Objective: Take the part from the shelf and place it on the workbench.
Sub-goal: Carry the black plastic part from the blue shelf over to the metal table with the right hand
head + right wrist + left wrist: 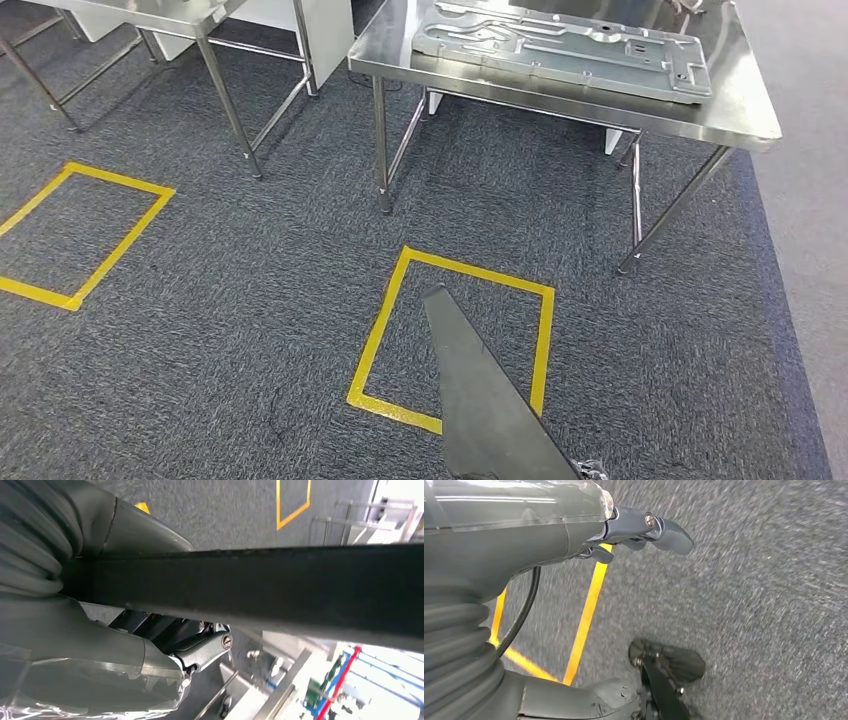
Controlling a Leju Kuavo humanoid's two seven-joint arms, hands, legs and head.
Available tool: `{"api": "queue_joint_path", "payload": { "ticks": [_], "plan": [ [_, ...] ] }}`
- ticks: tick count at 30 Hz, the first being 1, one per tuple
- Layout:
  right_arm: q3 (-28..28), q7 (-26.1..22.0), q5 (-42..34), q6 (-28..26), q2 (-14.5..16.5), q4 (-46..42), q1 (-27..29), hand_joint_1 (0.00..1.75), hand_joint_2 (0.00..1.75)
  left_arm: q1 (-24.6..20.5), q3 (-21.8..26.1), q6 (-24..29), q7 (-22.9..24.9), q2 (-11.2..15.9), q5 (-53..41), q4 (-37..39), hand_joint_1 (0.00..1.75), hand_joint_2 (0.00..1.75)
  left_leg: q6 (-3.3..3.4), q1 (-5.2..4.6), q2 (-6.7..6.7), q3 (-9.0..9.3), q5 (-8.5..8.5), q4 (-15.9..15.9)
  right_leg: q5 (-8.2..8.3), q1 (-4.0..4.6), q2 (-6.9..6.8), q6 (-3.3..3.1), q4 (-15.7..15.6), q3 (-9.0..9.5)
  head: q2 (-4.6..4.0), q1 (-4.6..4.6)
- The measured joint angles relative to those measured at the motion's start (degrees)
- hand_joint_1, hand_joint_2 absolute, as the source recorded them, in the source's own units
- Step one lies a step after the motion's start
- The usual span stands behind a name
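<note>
We see our right robot hand (165, 630) gripping the dark part (490, 400); ahead of it stands the bench (745, 105). Our left robot hand (634, 535) hangs empty, fingers loosely apart.

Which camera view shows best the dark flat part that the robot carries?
The head view: the dark part shows its long tapering shape above the yellow floor square. The right wrist view shows it close as a black bar held by the right hand. The left wrist view shows no clear sight of it.
</note>
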Motion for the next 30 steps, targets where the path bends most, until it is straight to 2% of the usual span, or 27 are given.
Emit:
{"api": "queue_joint_path", "payload": {
  "ticks": [1, 2, 3, 4, 6, 7, 8, 9, 12, 13, 14, 16, 17, 18, 19, 21, 22, 23, 24, 28, 29, 30],
  "plan": [
    [0.0, 0.1, 0.2, -0.2, 0.1, 0.1, -0.1, 1.75, 1.75, 0.1, 0.1, 0.0, 0.0, 0.0, 0.0, 0.0, 0.00, 1.75, 0.12, -0.13, 0.57, -0.04, -0.03, 0.0, -1.66, -0.03, -0.84, 0.05, 3.7, -1.80, 0.00, 0.00],
    [0.0, 0.1, 0.5, -0.4, 0.1, 0.2, -0.1, 1.75, 1.75, 0.1, 0.2, -0.1, 0.0, 0.0, 0.1, 0.0, 0.00, 1.75, 0.17, -0.26, 1.06, -0.06, -0.06, 0.0, -2.49, -0.06, -1.21, 0.06, 6.3, -3.04, 0.00, 0.00],
    [0.0, 0.2, 0.8, -0.6, 0.2, 0.3, -0.1, 1.75, 1.75, 0.2, 0.3, -0.1, -0.1, 0.1, 0.1, 0.0, 0.00, 1.75, 0.20, -0.36, 1.44, -0.04, -0.09, 0.0, -2.35, -0.07, -1.40, 0.02, 7.3, -3.44, 0.00, 0.00],
    [0.0, 0.2, 1.0, -0.8, 0.2, 0.5, -0.1, 1.75, 1.75, 0.1, 0.5, -0.2, -0.1, 0.1, 0.1, 0.0, 0.00, 1.75, 0.19, -0.47, 1.71, 0.01, -0.13, 0.0, -1.09, -0.04, -1.47, -0.13, 5.9, -2.61, 0.00, 0.00],
    [0.0, 0.3, 1.3, -1.1, 0.2, 0.6, -0.1, 1.75, 1.75, 0.0, 0.7, -0.3, -0.2, 0.0, 0.1, 0.0, 0.00, 1.75, 0.10, -0.63, 2.07, 0.24, -0.25, 0.0, 2.44, 0.21, -1.59, -0.85, -1.6, 1.47, 0.00, 0.00],
    [0.0, 0.3, 1.4, -1.1, 0.2, 0.6, -0.2, 1.75, 1.75, -0.1, 0.7, -0.4, -0.3, 0.0, 0.1, 0.0, 0.00, 1.75, -0.06, -0.78, 2.15, 0.34, -0.36, 0.0, 3.66, 0.43, -1.72, -1.25, -5.2, 3.42, 0.00, 0.00],
    [0.0, 0.3, 1.6, -1.2, 0.2, 0.6, -0.2, 1.75, 1.75, -0.1, 0.8, -0.4, -0.4, 0.0, 0.1, 0.0, 0.00, 1.75, -0.28, -0.85, 2.21, 0.40, -0.44, 0.1, 4.19, 0.66, -1.84, -1.56, -7.6, 4.63, 0.00, -0.01],
    [0.0, 0.3, 1.7, -1.3, 0.2, 0.7, -0.2, 1.75, 1.75, -0.2, 0.8, -0.5, -0.5, -0.1, 0.1, 0.0, 0.00, 1.75, -0.55, -0.86, 2.24, 0.45, -0.51, 0.0, 4.19, 0.88, -1.92, -1.76, -8.6, 5.11, 0.00, -0.01],
    [0.0, 0.4, 2.0, -1.7, 0.3, 0.8, -0.1, 1.75, 1.75, -0.3, 0.9, -0.5, -0.7, -0.1, 0.1, 0.0, 0.00, 1.75, -1.53, -0.82, 2.26, 0.66, -0.78, 0.1, 4.44, 0.86, -1.77, -2.17, -9.3, 5.38, 0.00, -0.01],
    [0.0, 0.4, 2.0, -1.8, 0.3, 0.9, -0.1, 1.75, 1.75, -0.3, 0.9, -0.5, -0.7, -0.1, 0.0, 0.0, 0.00, 1.75, -1.84, -0.81, 2.04, 0.31, -1.48, 1.1, 4.60, 0.67, -1.72, -2.38, -9.6, 5.63, 0.00, -0.01],
    [0.0, 0.4, 2.0, -1.9, 0.3, 0.9, -0.2, 1.75, 1.75, -0.3, 0.9, -0.5, -0.7, -0.1, 0.0, 0.0, 0.00, 1.75, -2.14, -0.77, 1.73, -0.71, -2.81, 3.5, 4.72, 0.48, -1.70, -2.61, -10.0, 5.90, 0.00, -0.02],
    [0.0, 0.4, 2.1, -2.1, 0.2, 1.0, -0.2, 1.75, 1.75, -0.3, 0.9, -0.5, -0.8, 0.0, 0.0, 0.0, 0.00, 1.75, -2.57, -0.58, 1.17, -4.36, -6.24, 10.8, 4.59, 0.42, -1.65, -2.99, -10.1, 6.21, 0.00, -0.02],
    [0.0, 0.5, 2.2, -2.1, 0.2, 1.1, -0.2, 1.75, 1.75, -0.2, 0.9, -0.5, -0.8, 0.0, 0.0, 0.0, 0.00, 1.75, -2.72, -0.54, 1.08, -6.23, -7.29, 14.2, 4.44, 0.47, -1.56, -3.10, -10.0, 6.29, 0.00, -0.02],
    [0.0, 0.5, 2.3, -2.2, 0.2, 1.2, -0.2, 1.75, 1.75, -0.1, 0.9, -0.5, -0.8, 0.0, 0.0, 0.0, 0.00, 1.75, -2.80, -0.52, 1.06, -7.35, -7.22, 15.9, 4.23, 0.50, -1.43, -3.12, -9.9, 6.42, 0.00, -0.02],
    [0.1, 0.5, 2.3, -2.2, 0.2, 1.3, -0.2, 1.75, 1.75, 0.0, 0.9, -0.5, -0.8, 0.0, 0.0, 0.0, 0.00, 1.75, -2.83, -0.51, 1.05, -7.48, -5.99, 15.5, 3.98, 0.50, -1.27, -3.06, -9.8, 6.65, 0.00, -0.02],
    [0.2, 0.6, 2.4, -2.2, 0.2, 1.4, -0.2, 1.75, 1.75, 0.0, 0.9, -0.5, -0.8, 0.1, 0.0, 0.0, 0.00, 1.75, -2.61, -0.48, 1.05, -5.00, -1.49, 9.2, 3.27, 0.47, -1.00, -2.77, -9.5, 7.36, 0.00, -0.02],
    [0.2, 0.6, 2.5, -2.3, 0.2, 1.4, -0.3, 1.75, 1.75, 0.0, 0.9, -0.5, -0.8, 0.1, 0.0, 0.0, 0.00, 1.75, -2.39, -0.56, 1.05, -3.44, 0.07, 5.6, 2.88, 0.57, -0.93, -2.50, -9.3, 7.63, 0.00, -0.02],
    [0.2, 0.6, 2.5, -2.3, 0.2, 1.5, -0.3, 1.75, 1.75, 0.0, 0.9, -0.5, -0.7, 0.1, 0.0, 0.0, 0.00, 1.75, -2.02, -0.62, 1.04, -2.25, 0.77, 3.1, 2.57, 0.65, -0.89, -2.22, -9.1, 7.73, 0.00, -0.02],
    [0.3, 0.7, 2.6, -2.4, 0.2, 1.5, -0.3, 1.75, 1.75, -0.1, 0.9, -0.5, -0.7, 0.1, 0.1, 0.0, 0.00, 1.75, -1.65, -0.70, 1.03, -1.68, 0.68, 1.8, 2.38, 0.72, -0.87, -1.94, -9.0, 7.67, 0.00, -0.01],
    [0.3, 0.8, 2.7, -2.6, 0.3, 1.5, -0.3, 1.75, 1.75, -0.1, 0.9, -0.5, -0.7, 0.0, 0.1, 0.0, 0.00, 1.75, -0.21, -0.64, 1.07, -1.03, 0.28, 0.6, 1.60, 0.63, -1.00, -0.91, -8.2, 7.39, 0.00, -0.01],
    [0.3, 0.8, 2.7, -2.7, 0.3, 1.5, -0.4, 1.75, 1.75, -0.2, 0.9, -0.5, -0.7, 0.0, 0.1, 0.0, 0.00, 1.75, 0.14, -0.51, 1.12, -0.73, 0.30, 0.2, 0.63, 0.56, -1.11, -0.70, -6.3, 6.51, 0.00, -0.01],
    [0.3, 0.8, 2.7, -2.8, 0.3, 1.5, -0.4, 1.75, 1.75, -0.2, 0.9, -0.5, -0.7, 0.0, 0.1, 0.0, 0.00, 1.75, 0.41, -0.47, 1.17, -0.48, 0.24, 0.0, -0.73, 0.45, -1.24, -0.51, -3.2, 4.85, 0.00, 0.00]
  ]
}}
